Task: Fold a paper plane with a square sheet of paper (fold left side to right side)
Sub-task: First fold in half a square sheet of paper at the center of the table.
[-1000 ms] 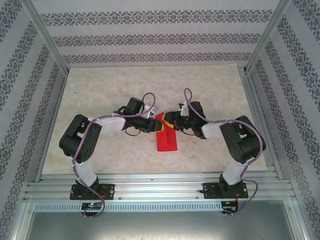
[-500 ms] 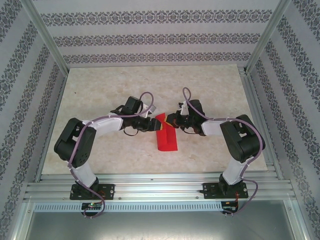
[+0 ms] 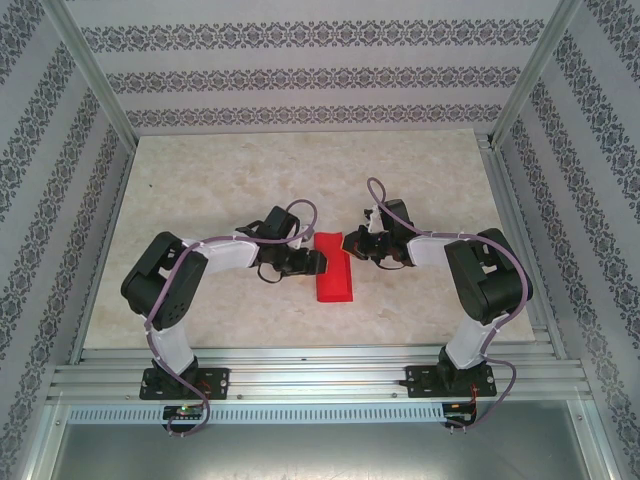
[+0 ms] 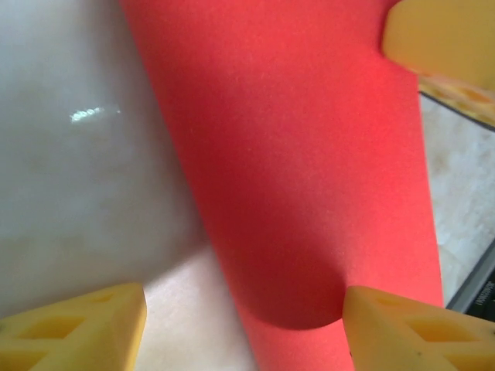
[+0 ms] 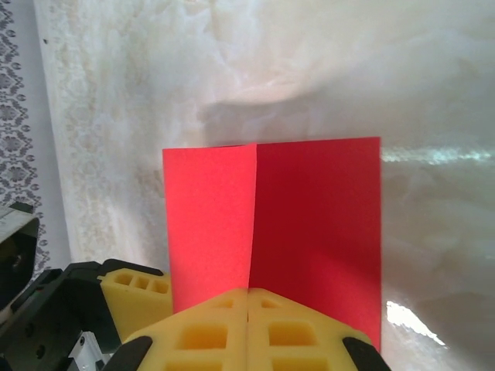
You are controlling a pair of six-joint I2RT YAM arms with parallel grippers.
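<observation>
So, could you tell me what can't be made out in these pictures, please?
Right wrist: near edge of the red paper hidden behind the shut right gripper; pinched or not, unclear.
Left wrist: paper cut off top and bottom, blurred.
Top: contact too small to judge.

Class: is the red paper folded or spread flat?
Folded: the square sheet of paper is a narrow rectangle from above, with a crease.

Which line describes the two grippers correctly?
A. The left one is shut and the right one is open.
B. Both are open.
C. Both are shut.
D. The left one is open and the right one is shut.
D: the left gripper has its yellow fingers standing apart, with the red paper seen between them, while the right gripper has its fingers pressed together with no gap.
</observation>
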